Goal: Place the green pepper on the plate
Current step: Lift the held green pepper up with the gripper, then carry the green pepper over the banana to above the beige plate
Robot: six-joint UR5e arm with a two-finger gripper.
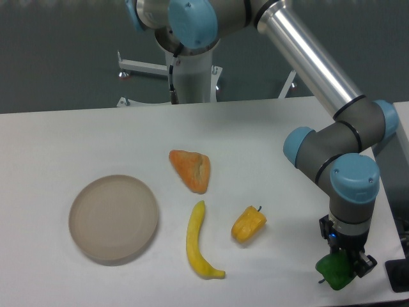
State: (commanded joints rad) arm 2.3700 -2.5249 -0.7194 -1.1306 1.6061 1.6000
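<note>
The green pepper (pixel 335 274) is a small glossy green shape at the table's front right, near the edge. My gripper (pixel 346 263) points down at a tilt over it, its dark fingers closed around the pepper's upper part. The gripper body hides the top of the pepper. I cannot tell whether the pepper rests on the table or hangs above it. The plate (pixel 114 217) is a round beige dish lying far to the left, with nothing on it.
A yellow-orange pepper (pixel 248 224) sits left of the gripper. A yellow banana (pixel 198 242) lies beside it, and an orange wedge-shaped food piece (pixel 191 170) lies further back. All three lie between gripper and plate. The table's front edge runs just below the gripper.
</note>
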